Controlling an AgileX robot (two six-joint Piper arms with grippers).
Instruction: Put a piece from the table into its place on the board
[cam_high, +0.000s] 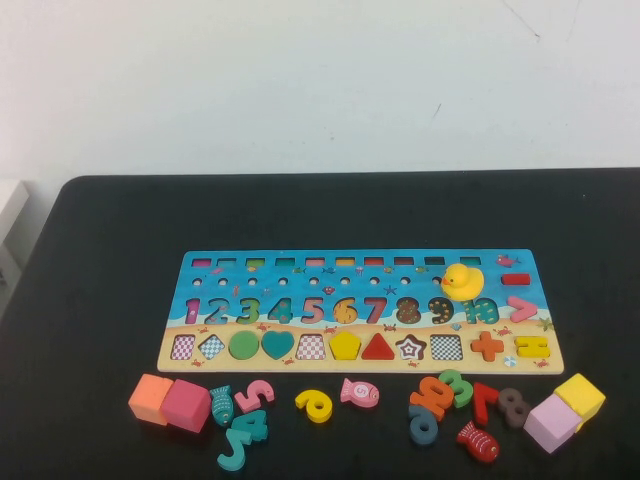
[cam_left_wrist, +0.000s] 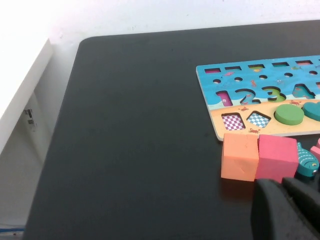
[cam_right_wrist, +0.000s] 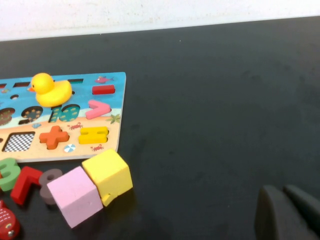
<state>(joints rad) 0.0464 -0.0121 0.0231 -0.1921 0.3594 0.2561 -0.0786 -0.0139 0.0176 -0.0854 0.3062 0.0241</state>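
1. Board (cam_high: 365, 307) lies flat near the middle of the black table (cam_high: 100, 260), its long side running left to right; a row of number recesses crosses its centre and a row of shape recesses runs along its near edge
2. Seated in the shape row are a green circle (cam_high: 243, 345), teal heart (cam_high: 277, 344), yellow pentagon (cam_high: 345, 344), red triangle (cam_high: 378, 347), orange plus (cam_high: 487, 346) and yellow equals sign (cam_high: 532, 347); several other recesses show only a checked pattern
3. Yellow duck (cam_high: 462, 281) stands on the board towards its right end, above the 9 and 10
4. Loose pieces lie on the table just in front of the board: at the left an orange cube (cam_high: 149, 398) touching a pink cube (cam_high: 186, 405), a teal fish (cam_high: 221, 404), a pink 5 (cam_high: 256, 394) and a teal 4 (cam_high: 243, 438)
5. Nearer the middle sit a yellow 6 (cam_high: 314, 404) and a pink fish (cam_high: 360, 392)
6. To the right is a cluster with an orange number (cam_high: 432, 397), a green 3 (cam_high: 455, 387), a red 7 (cam_high: 485, 400), a brown 8 (cam_high: 512, 407) and a red fish (cam_high: 477, 441), then a lilac cube (cam_high: 551, 422) touching a yellow cube (cam_high: 580, 397)
7. Left gripper (cam_left_wrist: 290, 210) hovers low just short of the pink cube, only its dark tips showing in the left wrist view; its fingers are closed
8. Right gripper (cam_right_wrist: 290, 212) sits over bare table well to the right of the yellow cube; its fingers are closed too
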